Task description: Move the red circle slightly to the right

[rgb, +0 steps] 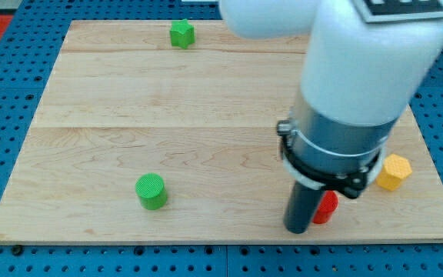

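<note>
Near the bottom edge of the wooden board (206, 115), toward its right corner, the arm's dark rod comes down, and its tip (298, 230) sits on the surface. No gripper on this rig, just the rod, so nothing is held; it can only push. The red circle (327, 208) lies right against the rod on the view's right side, only its left part hidden behind it, most of the red showing. Contact looks likely, but the exact touch point can't be confirmed since the rod covers it.

Other blocks: a yellow hexagon-like block (394, 171) near the right edge, just up and right of the red one; a green cylinder (151, 191) toward the bottom-left; a green block (181, 34), shape roughly star or cube, hard to tell, at the top edge left of centre.

Step in hand, as a judgement: the tip is on the left of the red circle, which is the correct side for a rightward push, so this looks like the start or middle of the push itself. How far the block has already gone can't be read from here.

Next move calls for a short, straight slide toward the right edge, kept small. Risks: overshoot, or drifting upward and nudging the yellow block, which is close.
</note>
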Tool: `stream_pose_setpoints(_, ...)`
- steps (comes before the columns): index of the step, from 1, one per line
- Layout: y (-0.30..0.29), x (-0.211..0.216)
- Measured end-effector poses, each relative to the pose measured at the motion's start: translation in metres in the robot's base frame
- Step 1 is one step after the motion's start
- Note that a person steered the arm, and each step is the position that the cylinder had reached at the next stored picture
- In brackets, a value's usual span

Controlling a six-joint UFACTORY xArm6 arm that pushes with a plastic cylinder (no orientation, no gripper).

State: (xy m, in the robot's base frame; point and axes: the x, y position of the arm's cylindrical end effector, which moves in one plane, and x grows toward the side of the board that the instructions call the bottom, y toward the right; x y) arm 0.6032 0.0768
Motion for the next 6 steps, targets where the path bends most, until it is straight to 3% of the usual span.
stream_pose_setpoints(2, -0.010, -0.020)
stream_pose_setpoints(4, 0.035, -0.025)
stream_pose_setpoints(6, 0.030, -0.024)
